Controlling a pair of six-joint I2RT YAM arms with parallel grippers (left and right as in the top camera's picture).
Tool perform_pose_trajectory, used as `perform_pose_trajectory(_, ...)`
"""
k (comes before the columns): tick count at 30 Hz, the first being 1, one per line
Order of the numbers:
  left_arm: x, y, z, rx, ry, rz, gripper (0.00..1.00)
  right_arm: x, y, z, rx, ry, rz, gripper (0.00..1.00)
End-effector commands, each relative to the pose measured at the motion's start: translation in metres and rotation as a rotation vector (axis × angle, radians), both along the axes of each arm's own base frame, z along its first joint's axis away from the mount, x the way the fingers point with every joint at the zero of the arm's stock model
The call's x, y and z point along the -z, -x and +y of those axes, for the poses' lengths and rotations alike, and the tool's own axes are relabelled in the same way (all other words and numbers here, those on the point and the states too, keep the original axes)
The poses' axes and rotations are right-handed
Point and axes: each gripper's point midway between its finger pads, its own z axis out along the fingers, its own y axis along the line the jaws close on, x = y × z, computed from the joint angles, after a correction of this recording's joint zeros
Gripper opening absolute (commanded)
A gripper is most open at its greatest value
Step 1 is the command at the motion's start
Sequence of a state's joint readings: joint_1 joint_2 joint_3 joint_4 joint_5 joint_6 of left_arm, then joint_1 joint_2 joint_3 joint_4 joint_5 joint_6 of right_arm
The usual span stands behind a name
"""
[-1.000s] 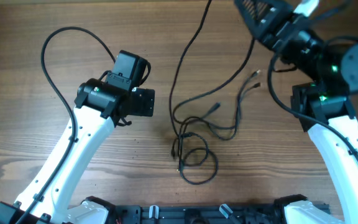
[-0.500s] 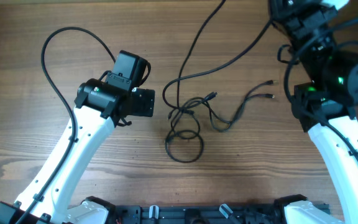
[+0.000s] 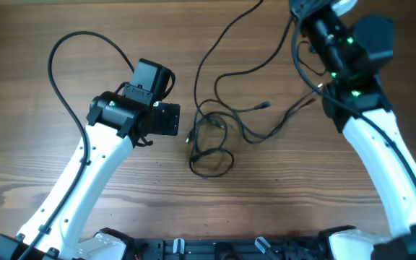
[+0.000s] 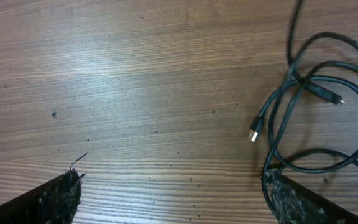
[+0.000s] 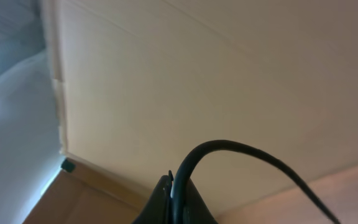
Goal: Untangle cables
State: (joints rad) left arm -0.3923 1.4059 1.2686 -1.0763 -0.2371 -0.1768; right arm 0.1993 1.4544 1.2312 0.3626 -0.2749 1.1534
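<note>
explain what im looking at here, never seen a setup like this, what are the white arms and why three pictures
These are two robot arms at a wooden table, each ending in a two-finger claw. Their job is to untangle the thin black cables lying between them.

The overhead picture is taken from above the table. It shows the left arm parked beside the tangle and the right arm raised toward the far edge, with long strands running up to it.

The left wrist picture comes from a camera on the left arm, looking down. Its left claw is open and empty, the finger tips showing at the bottom corners, with looped cables and a small plug to the right.

The right wrist picture points upward at a wall and ceiling. The right claw is shut on one cable, which arcs away from it.
</note>
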Motion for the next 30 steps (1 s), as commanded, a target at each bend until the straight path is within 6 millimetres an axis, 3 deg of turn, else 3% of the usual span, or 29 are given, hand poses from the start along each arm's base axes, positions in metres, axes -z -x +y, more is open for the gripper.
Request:
perform_pose_trajectory(1,-0.004,0.001,0.001,0.008,0.002,-0.011,1.0,0.014,-0.008,0.01,-0.062,-0.04,0.053,0.04)
perform_pose_trajectory(6,-0.004,0.001,0.001,0.008,0.002,-0.011,1.0,0.04,-0.013,0.019,-0.097,0.072,0.073,0.05)
perform_pose_trajectory(11,-0.004,0.001,0.001,0.008,0.001,-0.01,1.0,0.048,-0.012,0.026,-0.131,0.256,-0.019,0.04)
perform_pose_trajectory(16,-0.004,0.001,0.001,0.008,0.001,-0.01,1.0,0.064,-0.016,0.021,-0.085,0.474,-0.076,0.05)
perform_pose_trajectory(21,-0.004,0.001,0.001,0.008,0.002,-0.011,1.0,0.089,-0.021,0.009,-0.034,0.572,0.004,0.05)
perform_pose_trajectory(22,-0.004,0.001,0.001,0.008,0.002,-0.011,1.0,0.093,-0.02,0.009,-0.038,0.59,0.009,0.09)
perform_pose_trajectory(23,-0.004,0.001,0.001,0.008,0.002,-0.011,1.0,0.099,-0.02,0.007,-0.039,0.601,0.033,0.29)
perform_pose_trajectory(24,-0.004,0.001,0.001,0.008,0.002,-0.011,1.0,0.103,-0.02,0.006,-0.036,0.605,0.052,0.6)
perform_pose_trajectory(25,-0.004,0.001,0.001,0.008,0.002,-0.011,1.0,0.108,-0.02,0.003,-0.027,0.612,0.076,0.82)
perform_pose_trajectory(26,-0.004,0.001,0.001,0.008,0.002,-0.011,1.0,0.113,-0.02,0.001,-0.023,0.617,0.098,0.94)
perform_pose_trajectory(27,-0.004,0.001,0.001,0.008,0.002,-0.011,1.0,0.115,-0.019,0.001,-0.026,0.618,0.106,1.0)
perform_pose_trajectory(30,-0.004,0.001,0.001,0.008,0.002,-0.011,1.0,0.119,-0.018,0.001,-0.032,0.618,0.123,1.0)
